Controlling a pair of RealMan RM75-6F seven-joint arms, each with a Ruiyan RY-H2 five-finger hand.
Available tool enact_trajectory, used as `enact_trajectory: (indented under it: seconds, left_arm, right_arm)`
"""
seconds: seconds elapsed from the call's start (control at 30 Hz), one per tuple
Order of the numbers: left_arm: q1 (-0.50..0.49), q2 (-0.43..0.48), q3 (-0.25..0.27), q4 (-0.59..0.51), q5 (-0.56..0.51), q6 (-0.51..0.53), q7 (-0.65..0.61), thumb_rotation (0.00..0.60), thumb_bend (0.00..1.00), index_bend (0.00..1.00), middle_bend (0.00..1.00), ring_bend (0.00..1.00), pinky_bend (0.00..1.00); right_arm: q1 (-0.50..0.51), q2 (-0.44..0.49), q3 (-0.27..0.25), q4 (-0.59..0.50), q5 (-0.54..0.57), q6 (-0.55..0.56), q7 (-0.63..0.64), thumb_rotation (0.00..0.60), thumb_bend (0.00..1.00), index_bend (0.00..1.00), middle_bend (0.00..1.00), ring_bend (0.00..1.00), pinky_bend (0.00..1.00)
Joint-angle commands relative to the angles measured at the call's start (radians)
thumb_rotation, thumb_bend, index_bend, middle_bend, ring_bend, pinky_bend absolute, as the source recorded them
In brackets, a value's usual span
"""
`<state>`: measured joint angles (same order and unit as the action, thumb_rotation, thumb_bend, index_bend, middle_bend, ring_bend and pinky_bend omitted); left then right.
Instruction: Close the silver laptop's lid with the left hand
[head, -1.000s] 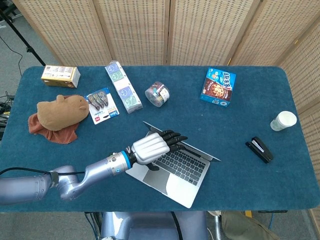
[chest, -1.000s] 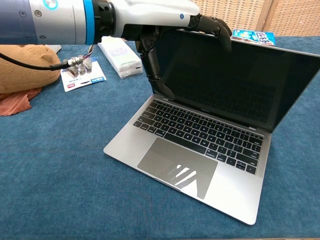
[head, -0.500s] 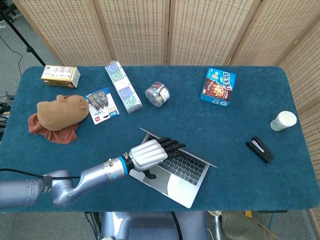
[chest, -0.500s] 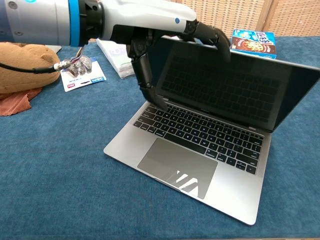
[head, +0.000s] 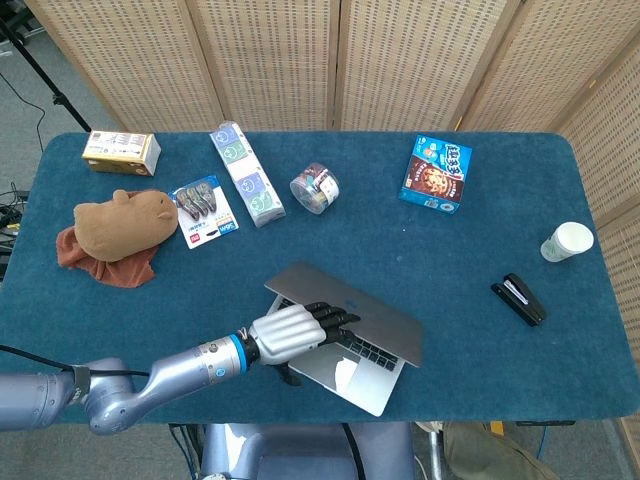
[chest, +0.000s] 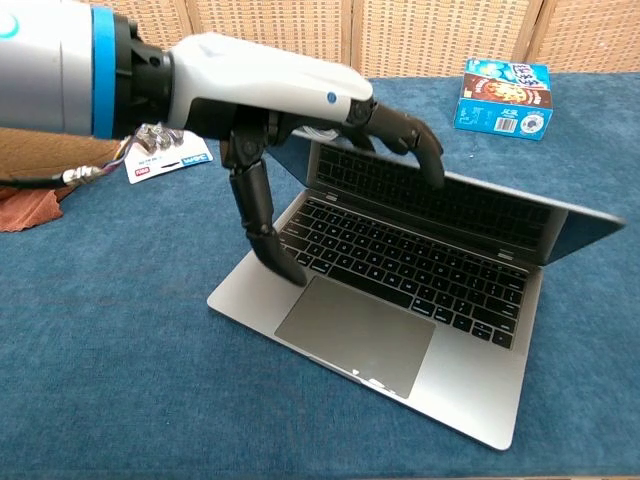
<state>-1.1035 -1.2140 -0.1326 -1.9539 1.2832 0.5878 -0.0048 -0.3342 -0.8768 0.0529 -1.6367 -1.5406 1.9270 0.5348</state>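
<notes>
The silver laptop (head: 372, 312) lies near the table's front edge, its lid tilted low over the keyboard, less than half open. My left hand (head: 286, 332) reaches in from the left and rests on the lid. In the chest view the left hand (chest: 270, 90) has its dark fingers (chest: 405, 132) hooked over the lid's top edge, while the thumb (chest: 262, 220) points down to the laptop (chest: 480, 390) base by the trackpad. It presses the lid rather than grips it. My right hand shows in neither view.
A blue cookie box (head: 436, 174) stands behind the laptop, a paper cup (head: 567, 241) and black stapler (head: 519, 299) at the right. At the back left are a brown plush toy (head: 124, 224), a card pack (head: 204, 210), a long pack (head: 246, 173) and a clear tub (head: 315, 188).
My left hand has drawn the lid forward and down, from nearly upright to low over the keyboard. The thumb has dropped from the screen's left edge to the base.
</notes>
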Motion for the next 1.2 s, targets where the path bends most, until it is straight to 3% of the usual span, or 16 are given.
enact_trajectory:
  seconds: [0.03,0.57,1.2]
  left_arm:
    - [0.004,0.003,0.011,-0.018,-0.004,-0.006,0.002,0.6,0.12,0.15,0.02,0.04,0.11]
    - [0.02,-0.023,0.078,-0.038,0.014,-0.021,0.046,0.6,0.12,0.15,0.02,0.04,0.11]
    - [0.022,-0.152,0.159,0.035,-0.039,-0.074,0.085,0.6,0.12,0.15,0.02,0.04,0.11]
  right_arm:
    - [-0.001,0.0,0.0,0.0,0.001,-0.001,0.001,0.6,0.19,0.0,0.0,0.0,0.0]
    - [-0.008,0.003,0.001,-0.008,-0.01,0.015,-0.007,0.6,0.19,0.0,0.0,0.0,0.0]
    - [-0.008,0.006,0.003,-0.011,-0.004,0.007,0.0,0.6,0.19,0.0,0.0,0.0,0.0]
